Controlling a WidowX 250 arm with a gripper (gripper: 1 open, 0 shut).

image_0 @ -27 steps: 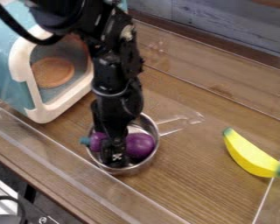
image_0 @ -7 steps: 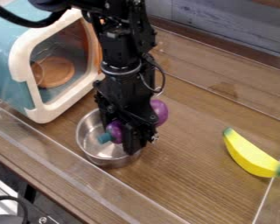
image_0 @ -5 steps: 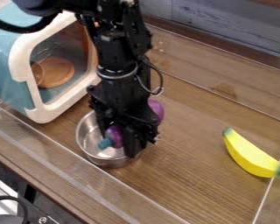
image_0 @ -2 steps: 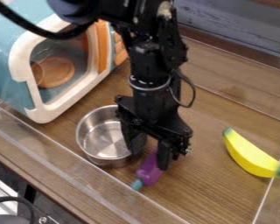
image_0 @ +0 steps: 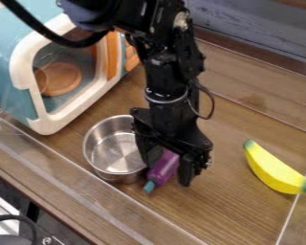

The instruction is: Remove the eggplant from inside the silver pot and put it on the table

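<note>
The step in hand looks like the release — the eggplant [image_0: 163, 167] is out of the silver pot [image_0: 114, 148], which stands empty just to the left, and it lies on the table [image_0: 232, 206] right beside the pot's rim, its teal stem end pointing toward the near edge. The gripper [image_0: 172, 168] points straight down over it with the jaws spread wide, 1 finger on either side of the purple body; whether a finger touches it I cannot tell. The next move, I judge, calls for a straight lift clear — without nudging the eggplant, which could roll against the pot.
</note>
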